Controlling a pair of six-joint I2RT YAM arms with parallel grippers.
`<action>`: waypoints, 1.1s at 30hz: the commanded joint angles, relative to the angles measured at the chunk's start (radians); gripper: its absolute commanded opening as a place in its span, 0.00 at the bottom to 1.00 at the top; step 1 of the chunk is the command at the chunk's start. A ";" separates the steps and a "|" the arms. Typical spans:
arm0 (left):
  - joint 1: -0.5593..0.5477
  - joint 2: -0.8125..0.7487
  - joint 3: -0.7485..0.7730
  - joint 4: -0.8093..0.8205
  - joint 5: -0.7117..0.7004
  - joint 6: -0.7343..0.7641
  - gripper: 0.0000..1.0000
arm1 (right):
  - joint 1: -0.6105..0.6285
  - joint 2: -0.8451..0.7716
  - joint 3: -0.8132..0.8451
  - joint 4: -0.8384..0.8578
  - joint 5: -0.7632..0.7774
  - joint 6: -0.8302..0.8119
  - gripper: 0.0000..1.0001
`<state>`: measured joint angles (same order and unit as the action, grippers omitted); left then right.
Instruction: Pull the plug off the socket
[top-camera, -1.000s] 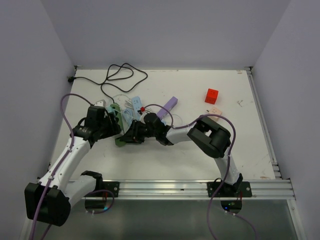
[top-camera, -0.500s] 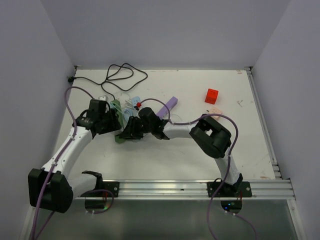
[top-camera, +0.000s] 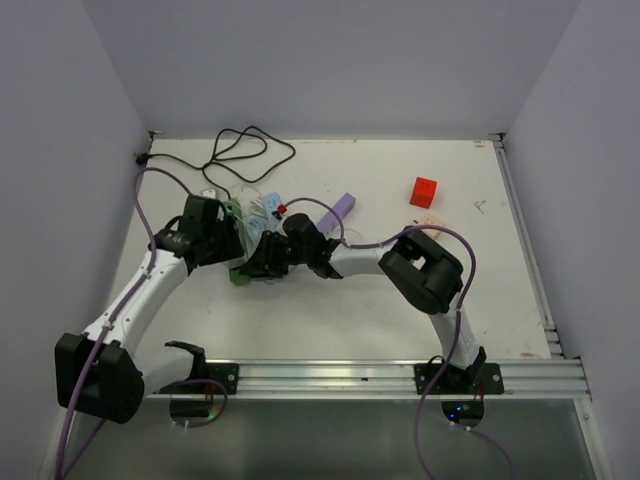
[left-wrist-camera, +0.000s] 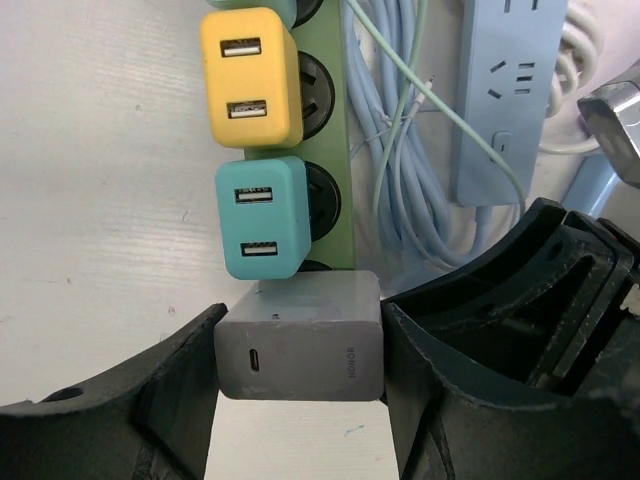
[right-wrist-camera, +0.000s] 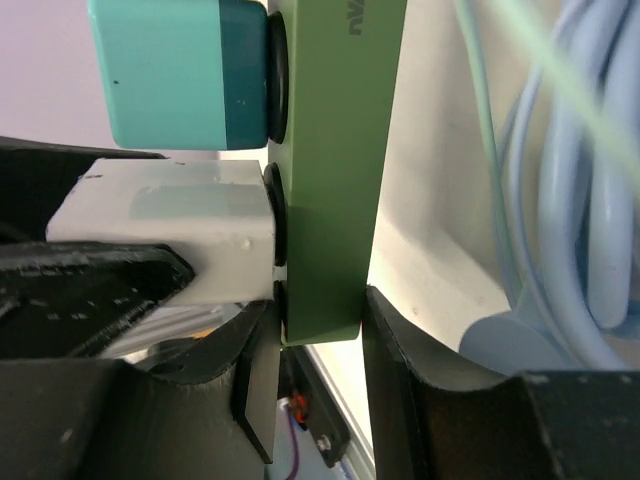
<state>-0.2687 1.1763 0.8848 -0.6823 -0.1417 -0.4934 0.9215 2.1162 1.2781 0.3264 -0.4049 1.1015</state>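
Grey plug (left-wrist-camera: 300, 335) sits in the next-to-last hole of the green strip (left-wrist-camera: 342, 150), not yet out. My left pincer (left-wrist-camera: 300, 365) pinches it across its 2 sides, and my right pincer (right-wrist-camera: 320, 325) clamps the strip's end to hold it down. Risks now: pull at a slant and the pins bind, or the smooth shell slips from my pads. If the right grip gives, the strip lifts too, dragging the teal plug (left-wrist-camera: 262, 217) beside it.
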 joint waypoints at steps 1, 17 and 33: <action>0.115 -0.130 0.008 0.122 -0.035 0.032 0.00 | -0.039 0.065 -0.101 -0.069 -0.017 0.009 0.22; 0.232 -0.129 0.002 0.158 0.079 0.104 0.00 | -0.035 0.030 -0.014 -0.352 0.116 -0.147 0.22; 0.000 -0.101 0.063 0.122 -0.151 0.087 0.00 | -0.024 0.038 0.015 -0.295 0.043 -0.137 0.46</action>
<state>-0.2680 1.0973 0.8959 -0.6201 -0.2611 -0.4225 0.9096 2.1262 1.3388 0.0830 -0.3668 0.9775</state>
